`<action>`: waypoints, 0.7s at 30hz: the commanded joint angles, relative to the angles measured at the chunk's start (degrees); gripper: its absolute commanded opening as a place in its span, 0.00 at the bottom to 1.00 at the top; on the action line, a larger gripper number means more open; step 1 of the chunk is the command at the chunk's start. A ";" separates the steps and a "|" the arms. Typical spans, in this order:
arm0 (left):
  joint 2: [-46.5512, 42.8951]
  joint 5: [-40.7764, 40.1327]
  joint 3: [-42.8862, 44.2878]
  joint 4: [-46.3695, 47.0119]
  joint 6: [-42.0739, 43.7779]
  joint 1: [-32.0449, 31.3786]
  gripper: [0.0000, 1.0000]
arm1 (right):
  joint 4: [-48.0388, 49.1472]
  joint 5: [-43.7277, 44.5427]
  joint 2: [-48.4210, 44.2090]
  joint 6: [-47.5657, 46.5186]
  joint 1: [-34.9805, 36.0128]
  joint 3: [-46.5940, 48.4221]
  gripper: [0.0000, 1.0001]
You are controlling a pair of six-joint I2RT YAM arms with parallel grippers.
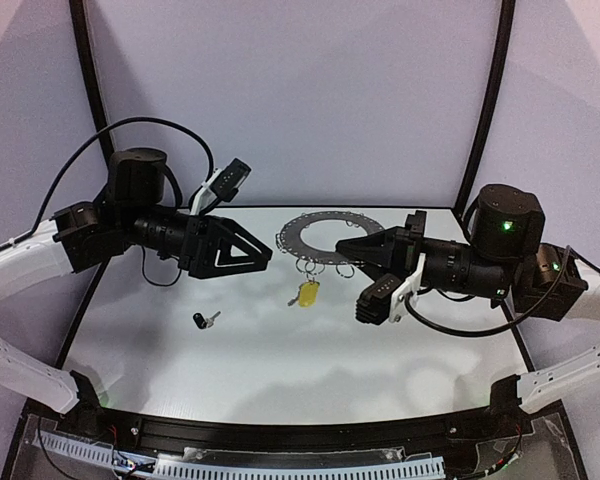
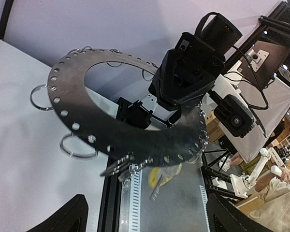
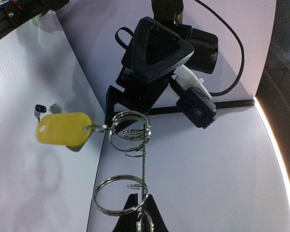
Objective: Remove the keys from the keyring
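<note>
The keyring [image 1: 325,238], a flat grey hoop fringed with wire loops, hangs above the table. My right gripper [image 1: 344,247] is shut on its right rim. In the right wrist view the hoop [image 3: 143,154] shows edge-on, pinched at the gripper [image 3: 144,218]. The yellow-headed key [image 1: 305,293] dangles from a loop below the hoop and also shows in the right wrist view [image 3: 63,129]. The black-headed key [image 1: 202,320] lies loose on the table. My left gripper [image 1: 263,254] is open and empty just left of the hoop. In its wrist view the hoop [image 2: 130,137] fills the frame ahead of the gripper [image 2: 152,217].
The white table [image 1: 280,365] ends in a black rail and a slotted cable duct [image 1: 280,465] at the near edge. Curved backdrop walls close in behind and at both sides.
</note>
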 commanded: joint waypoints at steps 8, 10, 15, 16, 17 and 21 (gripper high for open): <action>2.98 -0.83 5.34 -1.13 0.18 -4.87 0.60 | 3.42 -1.66 -1.52 0.08 -0.23 -0.31 0.00; 2.70 -1.32 6.24 -3.20 -0.02 -5.71 0.46 | 3.34 -1.49 -1.81 0.37 -0.18 -0.40 0.00; 0.40 -9.44 9.06 -14.90 2.76 -7.02 0.29 | 2.77 -0.50 -1.87 0.79 -0.19 -0.33 0.00; -0.35 -11.39 9.55 -17.12 4.59 -7.09 0.28 | 2.79 -0.49 -1.90 0.96 -0.23 -0.42 0.00; -0.61 -15.81 10.28 -19.63 5.50 -7.17 0.28 | 2.82 -0.49 -1.96 1.62 -0.24 -0.51 0.00; 0.49 -16.42 15.91 -27.87 9.57 -7.32 0.25 | 2.73 -0.69 -1.63 6.29 -0.46 -1.28 0.00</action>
